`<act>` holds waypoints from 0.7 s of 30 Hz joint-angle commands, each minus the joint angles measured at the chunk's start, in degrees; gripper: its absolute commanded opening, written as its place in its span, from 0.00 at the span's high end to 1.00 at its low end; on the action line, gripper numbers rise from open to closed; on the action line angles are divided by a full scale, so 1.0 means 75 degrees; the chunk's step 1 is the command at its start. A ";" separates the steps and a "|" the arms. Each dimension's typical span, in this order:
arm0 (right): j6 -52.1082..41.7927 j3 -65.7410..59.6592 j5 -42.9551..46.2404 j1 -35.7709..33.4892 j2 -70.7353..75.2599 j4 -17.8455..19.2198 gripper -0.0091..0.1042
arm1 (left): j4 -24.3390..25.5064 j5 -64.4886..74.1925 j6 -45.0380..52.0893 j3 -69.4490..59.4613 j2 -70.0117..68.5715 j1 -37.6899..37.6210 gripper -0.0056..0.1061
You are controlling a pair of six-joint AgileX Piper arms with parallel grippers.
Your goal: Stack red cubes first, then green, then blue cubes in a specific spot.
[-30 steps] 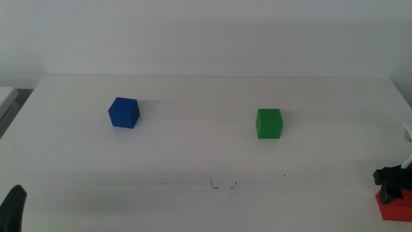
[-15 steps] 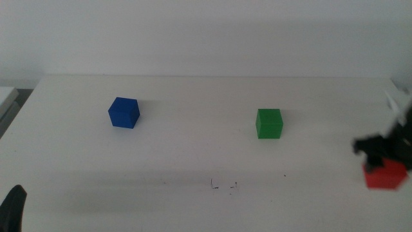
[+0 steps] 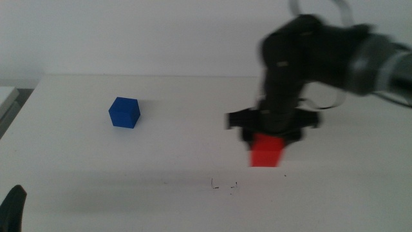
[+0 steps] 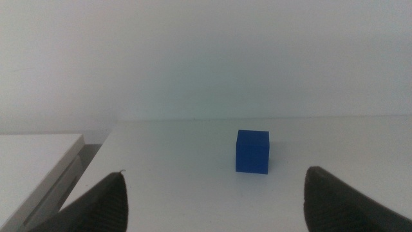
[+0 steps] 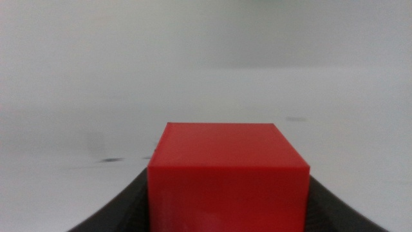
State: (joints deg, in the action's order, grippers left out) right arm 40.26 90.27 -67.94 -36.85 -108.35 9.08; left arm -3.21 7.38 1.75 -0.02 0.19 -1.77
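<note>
The red cube (image 3: 266, 154) is held in my right gripper (image 3: 268, 143), which is shut on it over the middle of the table; the arm is motion-blurred. That red cube (image 5: 226, 177) fills the right wrist view between the dark jaws. It hangs just right of and behind the specific spot (image 3: 224, 186), a few dark scuffs on the white top. On the left half of the table, toward the back, rests the blue cube (image 3: 124, 113) (image 4: 252, 152). The green cube is hidden behind the right arm. My left gripper (image 4: 215, 206) waits open at the near left corner (image 3: 13, 207).
The white table (image 3: 161, 148) ends at a pale wall behind. A light grey ledge (image 4: 38, 161) lies just off the table's left edge.
The right gripper has lifted the red cube from the near right corner and swept it left toward the table's middle, now covering the green cube. The left arm has not moved.
</note>
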 commanded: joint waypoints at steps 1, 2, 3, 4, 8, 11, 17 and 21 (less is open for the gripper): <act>0.0285 0.0609 -0.0201 -0.0378 -0.0485 -0.0175 0.79 | -0.0037 -0.0099 -0.0018 0.0003 -0.0025 0.0009 0.11; 0.0318 0.0851 -0.0201 -0.0453 -0.0664 -0.0328 0.79 | -0.0037 -0.0099 -0.0018 0.0003 -0.0025 0.0009 0.11; 0.0318 0.1056 -0.0186 -0.0517 -0.0820 -0.0553 0.79 | -0.0037 -0.0099 -0.0018 0.0003 -0.0025 0.0009 0.11; 0.0318 0.1188 -0.0186 -0.0579 -0.0942 -0.0672 0.79 | -0.0037 -0.0099 -0.0018 0.0003 -0.0025 0.0009 0.11; 0.0371 0.1450 -0.0122 -0.0924 -0.1405 -0.0510 0.79 | -0.0037 -0.0099 -0.0018 0.0003 -0.0025 0.0009 0.11; 0.0371 0.1450 -0.0027 -0.0951 -0.1668 -0.0477 0.79 | -0.0037 -0.0099 -0.0033 0.0003 -0.0025 0.0009 0.11; 0.0391 0.1450 0.0098 -0.0934 -0.1908 0.0006 0.79 | -0.0037 -0.0099 -0.0033 0.0003 -0.0025 0.0009 0.11; 0.0469 0.1450 0.0243 -0.0878 -0.1908 0.0119 0.79 | -0.0037 -0.0099 -0.0033 0.0003 -0.0025 0.0009 0.11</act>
State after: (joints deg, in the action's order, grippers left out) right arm 43.36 100.70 -66.63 -43.95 -123.17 8.74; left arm -3.21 7.38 1.75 -0.02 0.19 -1.77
